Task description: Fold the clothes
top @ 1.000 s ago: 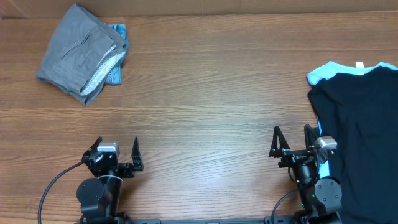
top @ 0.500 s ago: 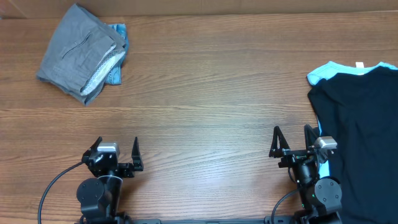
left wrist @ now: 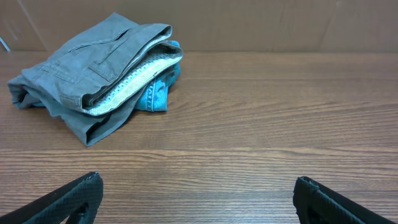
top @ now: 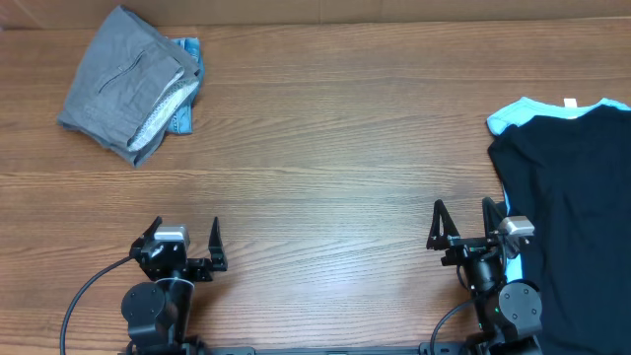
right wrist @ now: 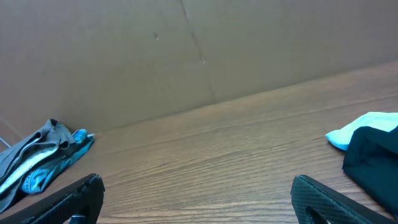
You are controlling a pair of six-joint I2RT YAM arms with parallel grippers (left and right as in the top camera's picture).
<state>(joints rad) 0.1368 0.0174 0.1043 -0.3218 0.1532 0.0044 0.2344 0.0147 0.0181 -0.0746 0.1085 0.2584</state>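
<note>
The left gripper [top: 185, 233] and right gripper [top: 461, 213] both sit wide open and empty, and the soft, floppy black cloth tee [top: 572, 197] looks light, best pinched at its edge.

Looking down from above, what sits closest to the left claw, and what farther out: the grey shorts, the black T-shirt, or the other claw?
From the left gripper, in the overhead view:
1. grey shorts, at the far left of the table.
2. right gripper, across on the right, near edge.
3. black tee, at the right edge, just beyond that gripper.
</note>
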